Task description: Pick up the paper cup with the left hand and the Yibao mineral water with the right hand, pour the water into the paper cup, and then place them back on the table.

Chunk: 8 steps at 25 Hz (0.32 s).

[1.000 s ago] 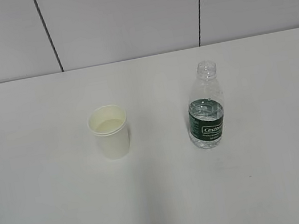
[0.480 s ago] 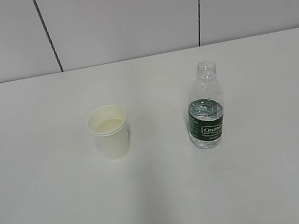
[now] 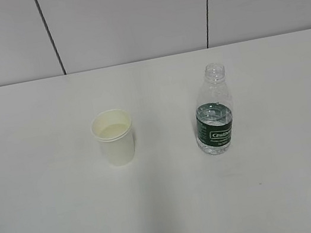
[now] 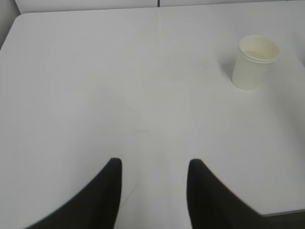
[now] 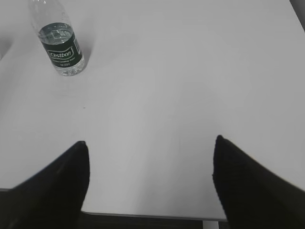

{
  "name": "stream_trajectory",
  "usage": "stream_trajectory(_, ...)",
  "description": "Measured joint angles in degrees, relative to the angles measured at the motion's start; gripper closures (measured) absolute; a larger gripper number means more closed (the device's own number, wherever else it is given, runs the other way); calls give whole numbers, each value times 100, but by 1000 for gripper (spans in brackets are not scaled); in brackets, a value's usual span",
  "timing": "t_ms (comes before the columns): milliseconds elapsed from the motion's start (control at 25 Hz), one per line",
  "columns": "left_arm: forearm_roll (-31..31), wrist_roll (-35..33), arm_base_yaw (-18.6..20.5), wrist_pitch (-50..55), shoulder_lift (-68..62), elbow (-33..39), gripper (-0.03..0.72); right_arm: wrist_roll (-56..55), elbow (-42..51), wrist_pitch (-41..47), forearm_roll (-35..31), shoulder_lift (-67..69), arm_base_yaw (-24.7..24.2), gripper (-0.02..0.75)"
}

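**Nothing's budged, both claws pulled back**

My left hand [image 4: 153, 167] hangs half-spread and empty near the table's [image 3: 55, 231] front edge, my right hand [image 5: 150, 143] gapes wide, empty too. Same as a second ago: paper cup [image 3: 114, 137] and Yibao mineral water [image 3: 214, 115] upright mid-table, well apart. Looks like we're done.

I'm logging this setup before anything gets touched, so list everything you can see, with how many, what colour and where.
paper cup: one, cream-white, upright on the table, left of the bottle, apart from it
Yibao mineral water: one, clear bottle with dark green label, capless, upright, right of the cup, partly filled
table: one, white, under both items
wall: grey panels with dark seams, behind the table
left end effector: one, black, open, empty, near the table's front edge, cup ahead to its right
right end effector: one, black, wide open, empty, bottle ahead to its left
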State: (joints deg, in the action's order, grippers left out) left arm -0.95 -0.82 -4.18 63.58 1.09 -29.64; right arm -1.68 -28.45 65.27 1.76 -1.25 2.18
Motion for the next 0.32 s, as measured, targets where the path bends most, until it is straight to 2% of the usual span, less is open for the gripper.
stream_trajectory(320, 0, 0, 0, 0, 0, 0, 360, 0, 0, 0, 0, 0, 0, 146)
